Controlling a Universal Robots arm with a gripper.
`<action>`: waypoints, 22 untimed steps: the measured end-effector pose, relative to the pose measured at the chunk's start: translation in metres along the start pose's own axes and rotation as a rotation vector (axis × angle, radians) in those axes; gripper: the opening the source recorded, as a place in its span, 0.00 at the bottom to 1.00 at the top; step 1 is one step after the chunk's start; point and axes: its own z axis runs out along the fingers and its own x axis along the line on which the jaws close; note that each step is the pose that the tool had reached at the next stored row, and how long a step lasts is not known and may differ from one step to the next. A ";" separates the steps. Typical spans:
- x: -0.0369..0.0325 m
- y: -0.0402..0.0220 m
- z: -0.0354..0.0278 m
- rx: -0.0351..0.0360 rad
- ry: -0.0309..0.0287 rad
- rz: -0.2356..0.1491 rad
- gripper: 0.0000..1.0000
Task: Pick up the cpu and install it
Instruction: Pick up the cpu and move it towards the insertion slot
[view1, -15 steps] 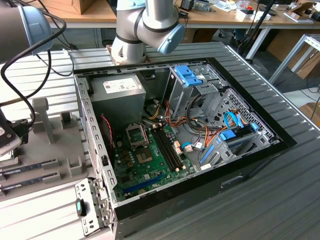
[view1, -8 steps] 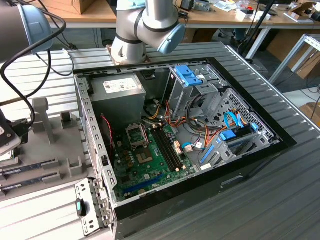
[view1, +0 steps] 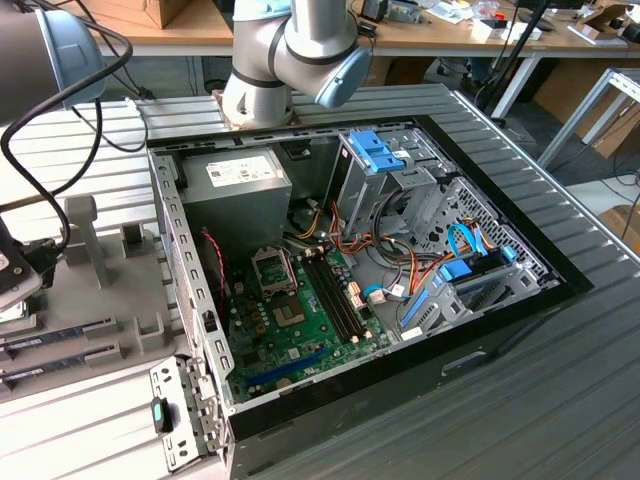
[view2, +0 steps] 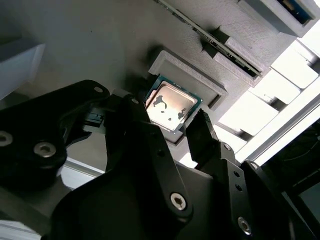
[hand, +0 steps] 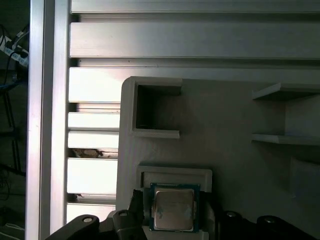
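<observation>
A: Where's the cpu (view2: 170, 106)?

B: It lies flat in a shallow pocket (view2: 192, 75) of the grey fixture plate (hand: 230, 125). The metal lid faces up and the green rim shows around it. It's in both wrist views.

A: Long axis?

B: None, it's square. In the first wrist view its edges run parallel to the pocket walls.

A: Gripper?

B: The gripper (view2: 165, 114) is spread, with one black finger (view2: 125, 120) on each side and the chip between them. I can't tell if they touch its edges. The chip is seated, not lifted.

A: Room around it?

B: It's tight. The raised wall sits just beside the chip's edges. Another walled recess (hand: 155, 107) is near it on the same plate. The plate rests on a slatted aluminium table (hand: 95, 85).

A: And the exterior view?

B: The open computer case (view1: 500, 300) with the green board (view1: 290, 330) lies well apart, toward the exterior view's right.
</observation>
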 end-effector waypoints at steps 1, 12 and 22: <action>0.0000 0.0000 0.0000 0.0000 0.0000 0.000 0.53; 0.0000 0.0000 -0.0004 0.0000 -0.0001 0.000 0.47; 0.0001 -0.0001 -0.0028 0.0001 0.0002 0.000 0.47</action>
